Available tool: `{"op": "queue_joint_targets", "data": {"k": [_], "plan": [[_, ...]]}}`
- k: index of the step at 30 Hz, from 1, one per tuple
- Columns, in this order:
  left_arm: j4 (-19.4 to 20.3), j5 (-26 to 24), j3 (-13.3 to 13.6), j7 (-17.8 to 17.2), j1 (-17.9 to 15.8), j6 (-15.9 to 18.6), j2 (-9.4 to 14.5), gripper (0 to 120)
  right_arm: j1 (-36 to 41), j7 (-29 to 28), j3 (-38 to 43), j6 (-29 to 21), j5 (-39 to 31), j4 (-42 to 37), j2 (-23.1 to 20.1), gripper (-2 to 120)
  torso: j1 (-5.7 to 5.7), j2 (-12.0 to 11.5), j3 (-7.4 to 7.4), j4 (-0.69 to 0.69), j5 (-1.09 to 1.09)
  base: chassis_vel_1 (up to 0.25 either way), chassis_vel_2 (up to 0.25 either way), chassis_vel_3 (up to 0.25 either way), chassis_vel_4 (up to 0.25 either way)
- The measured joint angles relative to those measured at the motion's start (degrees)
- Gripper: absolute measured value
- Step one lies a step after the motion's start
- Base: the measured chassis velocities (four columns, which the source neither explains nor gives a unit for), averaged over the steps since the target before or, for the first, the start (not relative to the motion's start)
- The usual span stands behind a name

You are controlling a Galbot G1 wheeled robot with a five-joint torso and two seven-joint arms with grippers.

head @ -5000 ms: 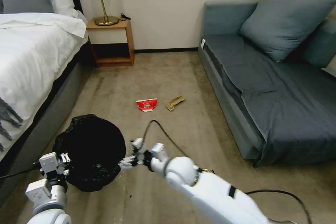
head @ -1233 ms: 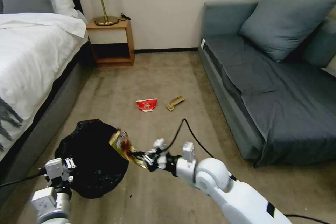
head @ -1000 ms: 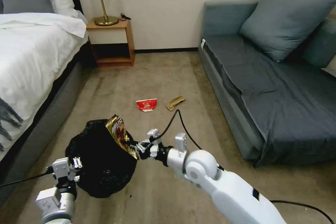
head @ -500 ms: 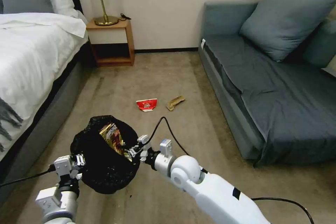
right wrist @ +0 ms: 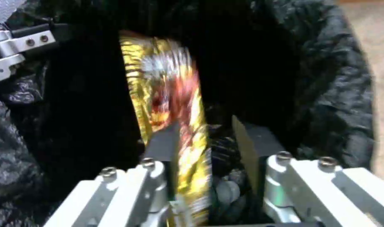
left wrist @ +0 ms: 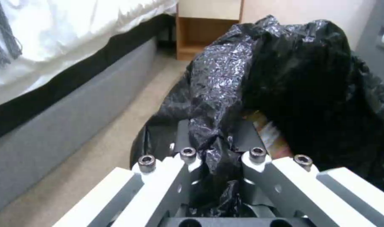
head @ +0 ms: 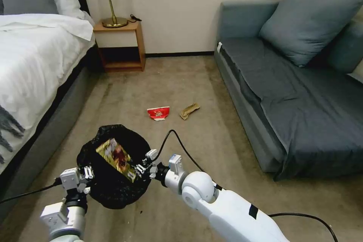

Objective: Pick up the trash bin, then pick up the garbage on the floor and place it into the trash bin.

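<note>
The trash bin (head: 113, 185), lined with a glossy black bag, hangs low at my left front, and my left gripper (head: 86, 176) is shut on its near rim. In the left wrist view the fingers (left wrist: 181, 157) pinch the bag's plastic (left wrist: 225, 94). My right gripper (head: 141, 167) is at the bin's right rim with its fingers apart. A yellow-brown snack wrapper (head: 115, 155) lies tilted inside the bin's mouth; in the right wrist view this wrapper (right wrist: 166, 85) is blurred beside one finger (right wrist: 165, 142). Farther ahead, a red-and-white snack bag (head: 158, 113) and a tan paper scrap (head: 189, 110) lie on the carpet.
A bed (head: 30, 56) runs along the left. A wooden nightstand (head: 121, 45) with a lamp stands against the far wall. A blue-grey sofa (head: 295, 94) fills the right side. A black cable (head: 181, 145) arcs over my right wrist. Carpet lies open between bed and sofa.
My right gripper carried the yellow-brown wrapper up from the floor and left over the bin, then opened. The wrapper has tipped from upright to lying in the bin's mouth. The left arm shifted the bin slightly.
</note>
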State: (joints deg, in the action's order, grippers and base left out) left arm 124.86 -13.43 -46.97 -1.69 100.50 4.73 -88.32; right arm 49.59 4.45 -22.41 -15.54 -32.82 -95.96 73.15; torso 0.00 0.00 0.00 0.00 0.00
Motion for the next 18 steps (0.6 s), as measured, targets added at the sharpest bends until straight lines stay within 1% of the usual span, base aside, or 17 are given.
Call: {"op": "queue_joint_targets", "data": {"k": [1,2,4,5,6,8,9,10,11,13,14,15,18], "plan": [[0.0,0.0,0.0,0.0,0.0,0.0,0.0,7,0.0,0.0,0.0,0.0,0.0,0.0,0.0,36,0.0,0.0,0.0,0.0,0.0,0.0,0.0,0.0,0.0],[-0.34,0.12,-0.12,-0.38,-0.13,-0.13,0.03,7,0.6,-0.11,0.4,1.01,0.81,-0.49,-0.31,43,0.0,0.0,0.0,0.0,0.0,0.0,0.0,0.0,0.0],[-0.56,0.61,-0.35,-1.08,-0.14,-0.43,0.26,7,1.75,-0.11,1.0,2.87,1.12,-1.54,-0.88,51,0.0,0.0,0.0,0.0,0.0,0.0,0.0,0.0,0.0],[-0.55,0.74,-0.47,-1.36,-0.1,-0.51,0.39,7,2.11,-0.09,1.35,3.48,1.31,-1.9,-1.04,54,0.0,0.0,0.0,0.0,0.0,0.0,0.0,0.0,0.0],[-0.55,0.74,-0.47,-1.36,-0.1,-0.51,0.39,7,2.11,-0.09,1.35,3.48,1.31,-1.9,-1.04,54,0.0,0.0,0.0,0.0,0.0,0.0,0.0,0.0,0.0],[-0.53,0.79,-1.06,-2.31,-0.04,-0.55,0.82,7,3.83,0.06,3.3,5.93,1.91,-3.33,-1.22,67,0.0,0.0,0.0,0.0,0.0,0.0,0.0,0.0,0.0],[-0.53,0.81,-1.3,-2.61,-0.04,-0.56,0.96,7,4.48,0.01,4.12,6.55,2.16,-3.81,-1.25,70,0.0,0.0,0.0,0.0,0.01,0.0,0.0,0.0,0.0],[-0.53,0.81,-1.3,-2.61,-0.04,-0.56,0.96,7,4.48,0.01,4.12,6.55,2.16,-3.81,-1.25,70,0.0,0.0,0.0,0.0,0.01,0.0,0.0,0.0,0.0],[-0.62,1.02,-1.53,-2.8,-0.06,-0.71,1.09,7,5.0,-0.03,4.93,6.91,2.44,-4.21,-1.3,73,0.0,0.0,0.0,0.0,0.0,0.0,0.0,0.0,0.0],[-1.64,3.21,-2.18,-2.99,-0.08,-2.01,1.57,7,6.22,-0.29,7.57,7.04,3.37,-4.58,-1.69,85,0.0,0.0,0.0,0.0,0.0,0.0,0.0,0.0,0.0],[-1.85,3.62,-2.32,-2.99,-0.07,-2.32,1.72,7,6.37,-0.56,8.3,6.95,3.86,-4.27,-1.8,88,0.0,0.0,0.0,0.0,0.0,0.0,0.0,0.0,0.0],[-1.85,3.62,-2.32,-2.99,-0.07,-2.32,1.72,7,6.37,-0.56,8.3,6.95,3.86,-4.27,-1.8,88,0.0,0.0,0.0,0.0,0.0,0.0,0.0,0.0,0.0],[-1.92,3.76,-2.73,-3.37,0.11,-2.84,2.0,7,6.39,-2.19,10.66,6.67,6.8,-1.51,-2.21,99,0.0,0.0,0.0,0.0,0.0,0.0,0.0,0.0,0.0]]}}
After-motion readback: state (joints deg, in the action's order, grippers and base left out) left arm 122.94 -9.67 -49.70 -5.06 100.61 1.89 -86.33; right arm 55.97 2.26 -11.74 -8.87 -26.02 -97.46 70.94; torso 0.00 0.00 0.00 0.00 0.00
